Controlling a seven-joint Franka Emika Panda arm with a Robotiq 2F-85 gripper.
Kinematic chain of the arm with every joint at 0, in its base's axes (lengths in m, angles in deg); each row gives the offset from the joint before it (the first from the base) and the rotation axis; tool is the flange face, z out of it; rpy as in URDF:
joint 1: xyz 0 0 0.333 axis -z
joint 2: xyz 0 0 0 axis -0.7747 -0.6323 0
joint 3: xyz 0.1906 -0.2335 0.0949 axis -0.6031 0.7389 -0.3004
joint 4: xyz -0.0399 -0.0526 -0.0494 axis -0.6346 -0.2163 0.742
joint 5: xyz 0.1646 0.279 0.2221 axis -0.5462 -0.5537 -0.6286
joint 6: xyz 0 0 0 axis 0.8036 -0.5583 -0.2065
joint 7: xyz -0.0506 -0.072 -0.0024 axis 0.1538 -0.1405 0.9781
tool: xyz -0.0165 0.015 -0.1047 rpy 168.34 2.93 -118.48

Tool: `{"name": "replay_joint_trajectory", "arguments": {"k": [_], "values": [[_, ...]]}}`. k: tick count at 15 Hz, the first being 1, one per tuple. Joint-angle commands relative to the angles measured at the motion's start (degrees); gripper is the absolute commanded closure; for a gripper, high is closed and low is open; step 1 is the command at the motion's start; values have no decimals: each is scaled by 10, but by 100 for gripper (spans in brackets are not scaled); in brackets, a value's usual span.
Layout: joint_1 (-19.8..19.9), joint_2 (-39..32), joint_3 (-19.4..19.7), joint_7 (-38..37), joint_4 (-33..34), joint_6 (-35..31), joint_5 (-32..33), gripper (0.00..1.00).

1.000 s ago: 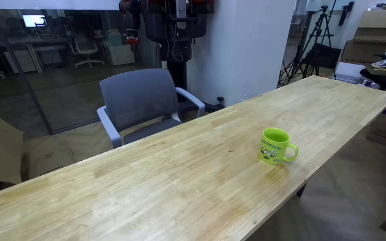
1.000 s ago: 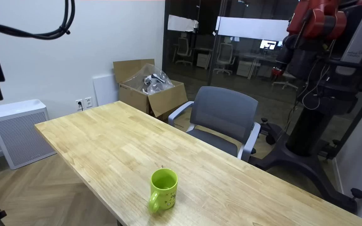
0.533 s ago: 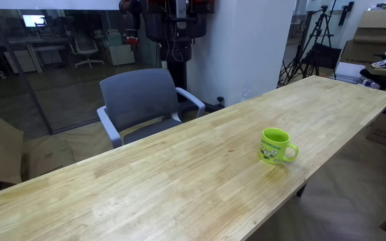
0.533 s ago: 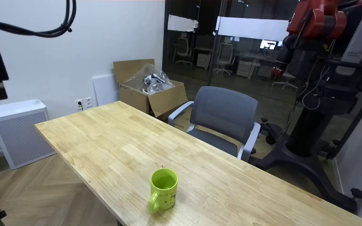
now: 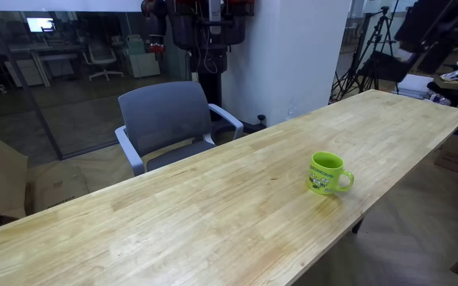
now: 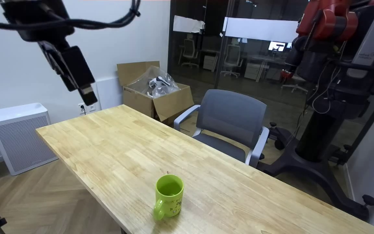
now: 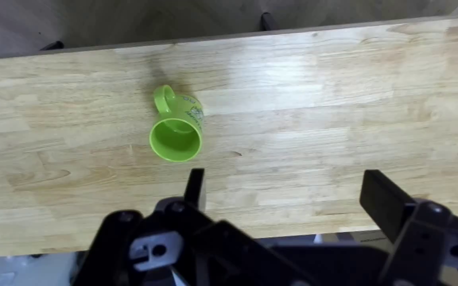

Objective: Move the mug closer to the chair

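Note:
A lime-green mug with printed cartoon figures stands upright on the wooden table in both exterior views (image 5: 322,178) (image 6: 170,203). It also shows in the wrist view (image 7: 181,113), left of centre, its handle toward the table edge at the top of the picture. A grey-blue chair (image 5: 165,115) stands at the table's long side and shows in an exterior view (image 6: 230,117) too. My gripper is high above the table, at the upper right in an exterior view (image 5: 416,63) and upper left in an exterior view (image 6: 86,92). In the wrist view (image 7: 284,174) its fingers are wide apart and empty.
The long wooden table (image 5: 197,206) has bare wood between mug and chair. A red and black robot (image 6: 326,65) stands behind the chair. An open cardboard box (image 6: 138,100) and a white purifier (image 6: 21,136) stand beyond the table's end. A cable (image 6: 86,23) hangs along my arm.
My arm and gripper have swung in over the table, entering an exterior view at the upper right and moving rightward in an exterior view. Mug and chair have not moved.

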Motion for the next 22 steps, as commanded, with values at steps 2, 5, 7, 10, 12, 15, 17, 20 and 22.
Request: {"name": "replay_joint_trajectory", "arguments": {"k": [2, 5, 7, 10, 12, 15, 17, 20, 22], "values": [[8, -107, 78, 40, 26, -15, -4, 0], [18, -165, 104, 69, 51, -12, 12, 0], [13, -141, 106, 68, 29, -14, 5, 0], [13, -163, 110, 73, 40, -16, 5, 0], [17, -192, 122, 79, 59, -28, -3, 0], [32, -254, 139, 86, 103, -52, 12, 0], [39, -305, 152, 99, 142, -62, 17, 0], [32, -394, 180, 148, 218, -38, -21, 0], [31, -449, 183, 189, 268, -3, -57, 0]]}}
